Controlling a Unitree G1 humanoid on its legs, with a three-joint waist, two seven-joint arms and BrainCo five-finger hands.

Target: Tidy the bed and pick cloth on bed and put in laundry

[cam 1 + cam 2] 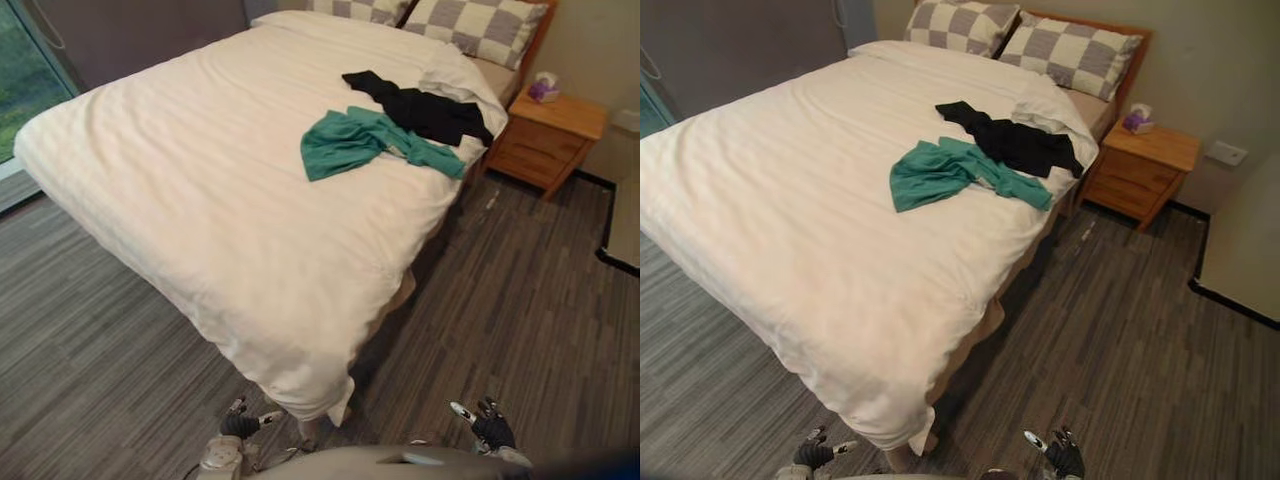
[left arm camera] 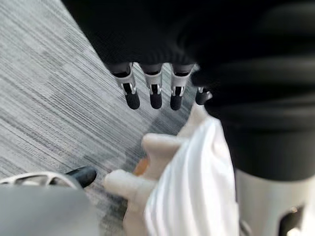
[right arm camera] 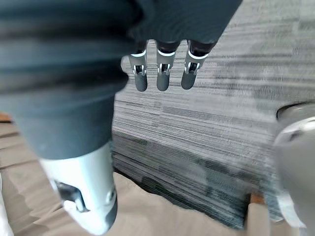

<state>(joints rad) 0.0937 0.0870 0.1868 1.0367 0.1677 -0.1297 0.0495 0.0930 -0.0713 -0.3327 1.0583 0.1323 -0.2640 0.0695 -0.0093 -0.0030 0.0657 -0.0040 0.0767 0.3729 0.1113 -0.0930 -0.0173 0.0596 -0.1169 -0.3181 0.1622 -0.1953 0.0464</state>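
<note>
The green cloth (image 1: 345,145) and black cloth (image 1: 425,112) are spread far up the bed (image 1: 200,200), nearer the right hand (image 1: 492,430) than the left hand (image 1: 240,424), with both hands held open and empty.

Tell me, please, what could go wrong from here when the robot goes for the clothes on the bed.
The green shirt and the black garment overlap, so lifting one may drag the other along.
Both lie up by the nightstand, far from the left hand and right hand at the foot corner; reaching from here would likely fall short.
The blanket hanging by the left hand could snag.
</note>
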